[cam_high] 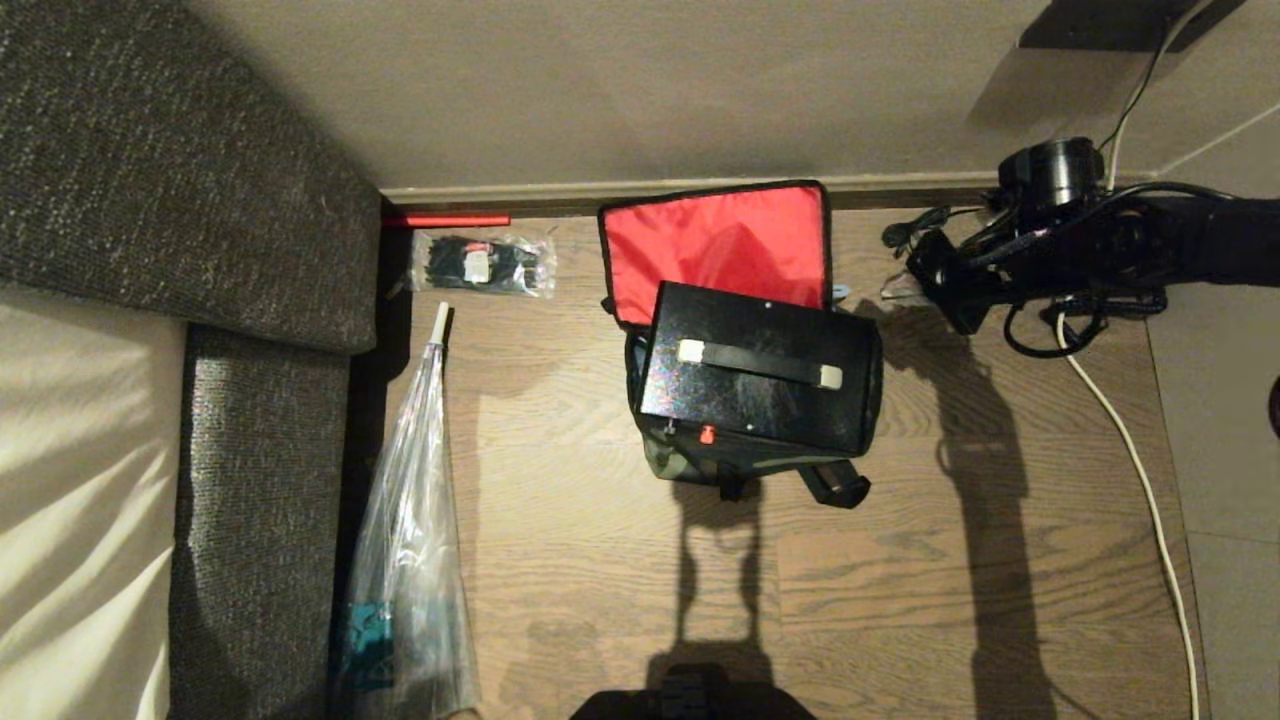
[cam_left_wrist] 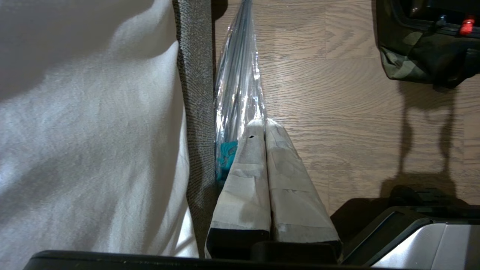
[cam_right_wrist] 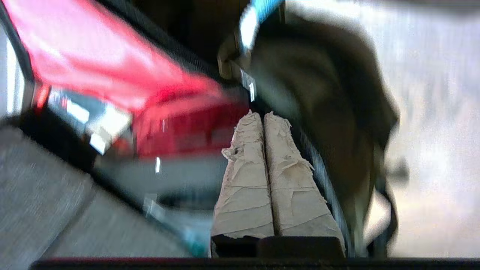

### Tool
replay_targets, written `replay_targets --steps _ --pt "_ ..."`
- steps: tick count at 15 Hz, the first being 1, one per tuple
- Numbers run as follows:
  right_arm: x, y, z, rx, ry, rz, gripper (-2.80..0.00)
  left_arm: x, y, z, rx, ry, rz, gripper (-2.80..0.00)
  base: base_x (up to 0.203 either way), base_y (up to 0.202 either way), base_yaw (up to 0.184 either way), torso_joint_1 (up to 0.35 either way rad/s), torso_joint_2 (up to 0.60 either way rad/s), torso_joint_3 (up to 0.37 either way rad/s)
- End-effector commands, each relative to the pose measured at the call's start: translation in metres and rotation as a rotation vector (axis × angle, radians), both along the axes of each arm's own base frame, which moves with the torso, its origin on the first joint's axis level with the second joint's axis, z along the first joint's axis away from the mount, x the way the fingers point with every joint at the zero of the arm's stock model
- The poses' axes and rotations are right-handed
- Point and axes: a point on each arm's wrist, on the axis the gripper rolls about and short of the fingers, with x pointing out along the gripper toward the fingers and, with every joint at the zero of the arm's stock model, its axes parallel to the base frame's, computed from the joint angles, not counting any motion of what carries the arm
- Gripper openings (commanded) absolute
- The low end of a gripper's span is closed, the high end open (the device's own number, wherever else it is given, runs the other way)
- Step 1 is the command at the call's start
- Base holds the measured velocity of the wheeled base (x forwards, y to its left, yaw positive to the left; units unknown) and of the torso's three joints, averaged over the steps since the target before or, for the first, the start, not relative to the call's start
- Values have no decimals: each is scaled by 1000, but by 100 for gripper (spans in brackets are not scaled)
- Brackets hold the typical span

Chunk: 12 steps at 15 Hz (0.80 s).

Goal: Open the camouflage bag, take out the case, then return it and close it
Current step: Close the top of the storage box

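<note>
The camouflage bag [cam_high: 690, 462] stands open on the wood floor by the wall, its red-lined lid [cam_high: 720, 250] flipped up. The case [cam_high: 760, 370], a black box with a black handle and a small red button, sits in the bag's mouth and sticks out above it. My right gripper [cam_high: 900, 285] hovers just right of the bag near the lid's corner; in the blurred right wrist view the right gripper [cam_right_wrist: 262, 114] is shut and holds nothing, with the red lining [cam_right_wrist: 93, 67] beyond it. The left gripper [cam_left_wrist: 264, 122] is shut and parked high beside the sofa, the bag's corner [cam_left_wrist: 408, 63] far off.
A grey sofa [cam_high: 250, 200] with a white cushion [cam_high: 80, 500] fills the left side. A folded clear plastic umbrella [cam_high: 410, 520] lies along the sofa, a small plastic packet [cam_high: 485, 263] and a red stick [cam_high: 445, 220] near the wall. A white cable [cam_high: 1130, 450] runs down the right.
</note>
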Motion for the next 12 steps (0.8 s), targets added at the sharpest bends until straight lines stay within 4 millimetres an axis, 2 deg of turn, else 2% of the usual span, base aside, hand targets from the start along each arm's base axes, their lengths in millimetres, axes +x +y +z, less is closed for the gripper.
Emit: replay_targets --steps 1,5,7,9,12 --pt "24 -1 -23 -43 -43 -68 -280 0 0 0 1 -3 0 -280 0 0 0 0 0 0" --pt "41 8 -47 -28 -47 -100 -280 0 0 0 1 -1 0 -280 0 0 0 0 0 0" --pt "43 12 -49 59 -20 -120 -280 0 0 0 2 0 0 -280 0 0 0 0 0 0" --pt "44 16 -51 71 -23 -111 -280 0 0 0 1 0 0 -280 0 0 0 0 0 0" --pt "39 23 -54 144 69 -103 -280 0 0 0 1 3 0 -280 0 0 0 0 0 0"
